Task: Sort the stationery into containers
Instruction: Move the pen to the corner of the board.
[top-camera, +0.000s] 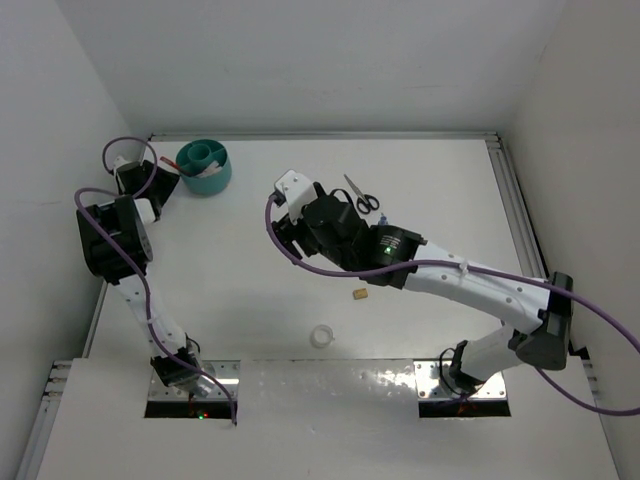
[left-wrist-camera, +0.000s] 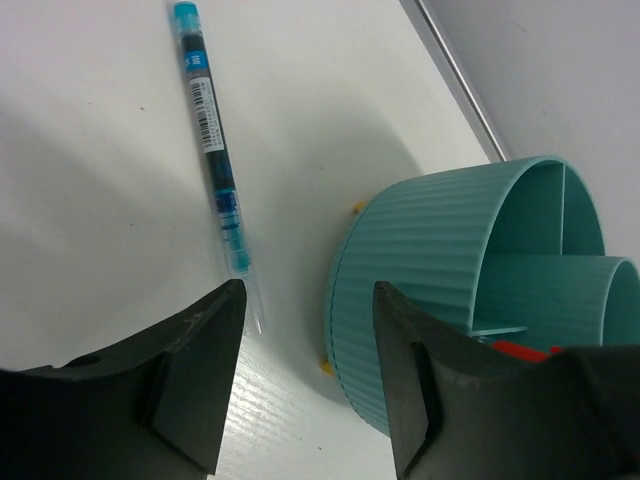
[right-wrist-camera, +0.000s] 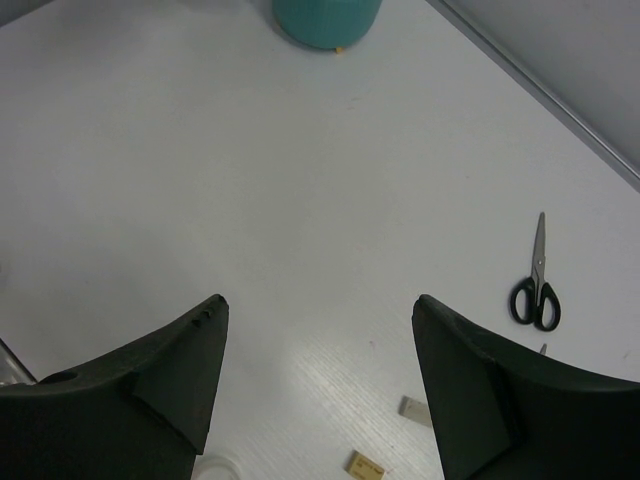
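Nearest the bases we note the white tape ring (top-camera: 321, 336) on the desk (top-camera: 250, 310), with the tan eraser (top-camera: 359, 294) just beyond. Right claw (right-wrist-camera: 320, 305) hangs open and empty. Farther on, scissors (top-camera: 362, 195) lie flat. Far left, the left claw (left-wrist-camera: 310, 300) is open and empty, over the gap between a blue pen (left-wrist-camera: 215, 170) and the teal organiser (left-wrist-camera: 430, 260).

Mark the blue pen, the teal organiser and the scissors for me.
blue pen (left-wrist-camera: 218, 165), left wrist view, middle of its barrel.
teal organiser (left-wrist-camera: 420, 260), left wrist view, ribbed outer wall.
scissors (right-wrist-camera: 540, 250), right wrist view, on the closed blades.
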